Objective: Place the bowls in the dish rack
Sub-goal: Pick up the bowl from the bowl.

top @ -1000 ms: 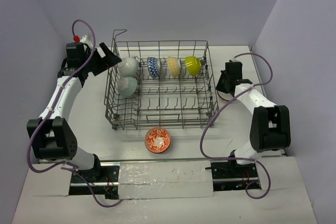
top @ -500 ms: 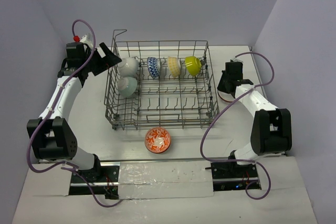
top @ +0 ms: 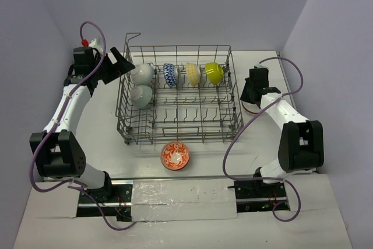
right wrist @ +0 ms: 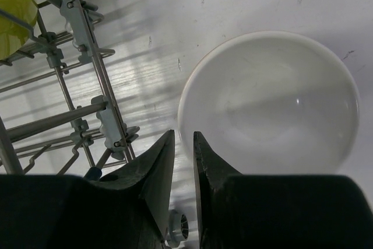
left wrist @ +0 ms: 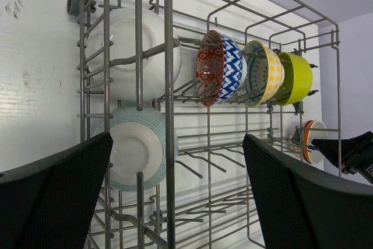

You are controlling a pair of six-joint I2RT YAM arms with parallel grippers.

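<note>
The grey wire dish rack holds a white bowl, a teal-rimmed white bowl, a blue patterned bowl, a pale yellow bowl and a lime bowl, all on edge. A red-white bowl sits on the table in front of the rack. My right gripper hovers over the left rim of an orange bowl with a white inside, to the right of the rack; its jaws are a narrow gap apart with nothing between them. My left gripper is wide open at the rack's far-left corner.
The rack's right wall and grey plastic clips stand close to the left of my right gripper. A raised wire loop tops the rack's far-left corner. The side walls rise near both arms.
My right gripper's jaws have parted slightly and the right arm's elbow has shifted a little. The left arm and all the bowls have stayed put.
</note>
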